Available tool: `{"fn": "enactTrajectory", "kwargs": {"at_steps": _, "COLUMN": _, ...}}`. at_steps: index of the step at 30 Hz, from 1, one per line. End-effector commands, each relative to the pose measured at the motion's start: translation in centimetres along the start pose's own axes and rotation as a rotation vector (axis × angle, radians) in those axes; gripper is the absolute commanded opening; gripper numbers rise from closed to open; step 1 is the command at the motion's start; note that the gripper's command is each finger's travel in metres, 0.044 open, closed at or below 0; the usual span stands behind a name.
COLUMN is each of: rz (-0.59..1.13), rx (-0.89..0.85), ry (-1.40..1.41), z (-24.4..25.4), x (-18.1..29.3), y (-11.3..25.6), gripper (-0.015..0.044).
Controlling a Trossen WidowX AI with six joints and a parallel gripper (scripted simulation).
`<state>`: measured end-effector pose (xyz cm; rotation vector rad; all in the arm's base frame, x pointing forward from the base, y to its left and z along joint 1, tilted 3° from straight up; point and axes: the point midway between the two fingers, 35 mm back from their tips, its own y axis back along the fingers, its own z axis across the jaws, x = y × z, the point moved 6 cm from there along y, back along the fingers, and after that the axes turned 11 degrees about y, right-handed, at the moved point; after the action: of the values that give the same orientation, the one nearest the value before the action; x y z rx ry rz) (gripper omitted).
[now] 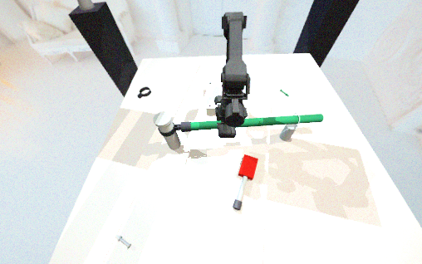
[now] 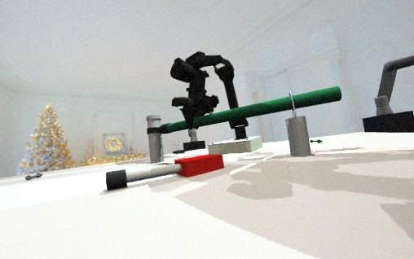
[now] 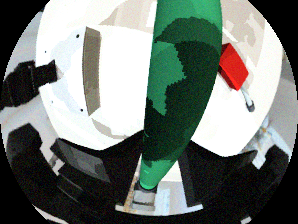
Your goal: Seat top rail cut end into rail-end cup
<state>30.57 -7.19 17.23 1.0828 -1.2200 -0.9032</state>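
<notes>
The green top rail (image 1: 253, 121) lies level across the table and passes through the loop cap (image 1: 296, 124) on the small grey post (image 1: 287, 132). Its left end meets the dark rail-end cup (image 1: 183, 127), which hangs on the black brace band (image 1: 166, 133) just below the cap of the big grey post (image 1: 167, 129). I cannot tell how deep the end sits in the cup. My gripper (image 1: 227, 123) is shut on the rail left of its middle. The side view shows the rail (image 2: 253, 109), cup (image 2: 165, 129), band (image 2: 153, 130) and gripper (image 2: 191, 119). The wrist view has the rail (image 3: 180, 76) down its middle.
A red-headed tool (image 1: 247, 171) with a grey handle lies in front of the rail. A black ring (image 1: 144, 94) lies at the back left, a small green bolt (image 1: 284, 92) at the back right, and a grey bolt (image 1: 124, 242) near the front left. Dark pillars stand behind the table.
</notes>
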Motion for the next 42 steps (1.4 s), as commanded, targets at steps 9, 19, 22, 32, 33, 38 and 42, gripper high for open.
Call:
{"fn": "enactTrajectory", "kwargs": {"at_steps": 9, "rz": 0.005, "rx": 0.001, "ry": 0.0, "z": 0.1, "x": 0.8, "y": -0.1, "gripper": 0.0}}
{"fn": "enactTrajectory", "kwargs": {"at_steps": 19, "rz": 0.006, "rx": 0.001, "ry": 0.0, "z": 0.2, "x": 1.4, "y": -0.2, "gripper": 0.0}}
{"fn": "enactTrajectory", "kwargs": {"at_steps": 22, "rz": 0.006, "rx": 0.001, "ry": 0.0, "z": 0.2, "x": 1.6, "y": -0.2, "gripper": 0.0}}
{"fn": "enactTrajectory", "kwargs": {"at_steps": 32, "rz": 0.007, "rx": 0.001, "ry": 0.0, "z": 0.3, "x": 2.2, "y": -0.2, "gripper": 0.0}}
{"fn": "enactTrajectory", "kwargs": {"at_steps": 33, "rz": 0.007, "rx": 0.001, "ry": 0.0, "z": 0.3, "x": 2.3, "y": -0.2, "gripper": 0.0}}
{"fn": "enactTrajectory", "kwargs": {"at_steps": 38, "rz": 0.007, "rx": 0.001, "ry": 0.0, "z": 0.3, "x": 2.6, "y": -0.3, "gripper": 0.0}}
{"fn": "enactTrajectory", "kwargs": {"at_steps": 42, "rz": 0.007, "rx": 0.001, "ry": 0.0, "z": 0.4, "x": 2.8, "y": -0.3, "gripper": 0.0}}
